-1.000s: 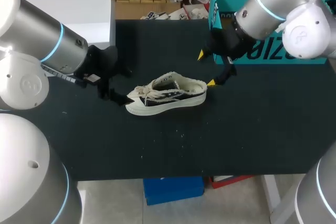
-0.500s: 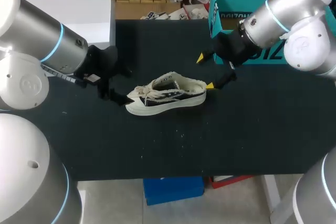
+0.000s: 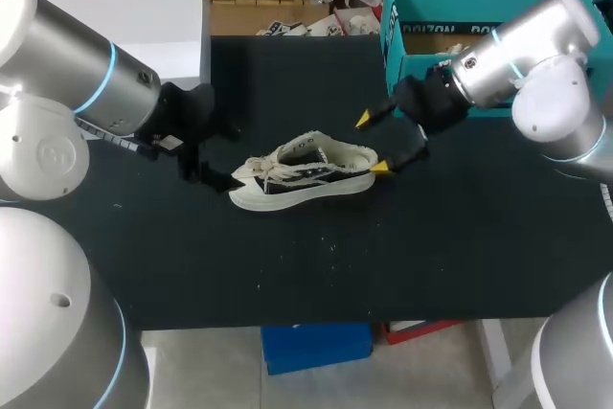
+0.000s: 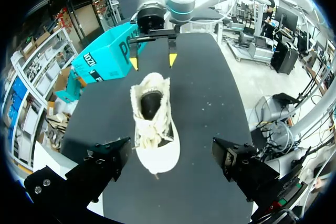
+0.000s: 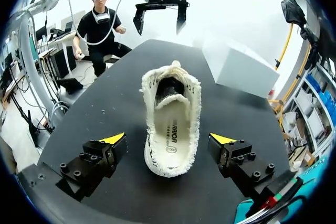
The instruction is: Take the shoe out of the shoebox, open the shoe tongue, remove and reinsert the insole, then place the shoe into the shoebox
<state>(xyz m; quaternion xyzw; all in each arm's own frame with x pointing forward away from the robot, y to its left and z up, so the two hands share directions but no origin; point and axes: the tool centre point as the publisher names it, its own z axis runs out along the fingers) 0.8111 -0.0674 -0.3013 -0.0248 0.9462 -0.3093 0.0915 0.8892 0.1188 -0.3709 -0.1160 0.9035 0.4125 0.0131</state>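
Left hand (image 3: 222,152) and right hand (image 3: 372,144) gape wide at either end of the shoe (image 3: 305,174), its insole (image 5: 170,135) printed.

Robotics lab, plainly: left arm (image 3: 91,93) and right arm (image 3: 536,55) flanking the black table (image 3: 287,275), teal shoebox (image 3: 431,2) at the table's far-right corner, white box (image 3: 134,16) at its far-left.

Bright, even overhead light, soft shadows.
Flat dark read off the matte black tabletop (image 3: 460,237); the cream-and-black canvas shoe (image 3: 306,171) casts only a faint shadow. Soft highlights on the glossy silver left arm (image 3: 57,64). Wrist views bow the table edges.
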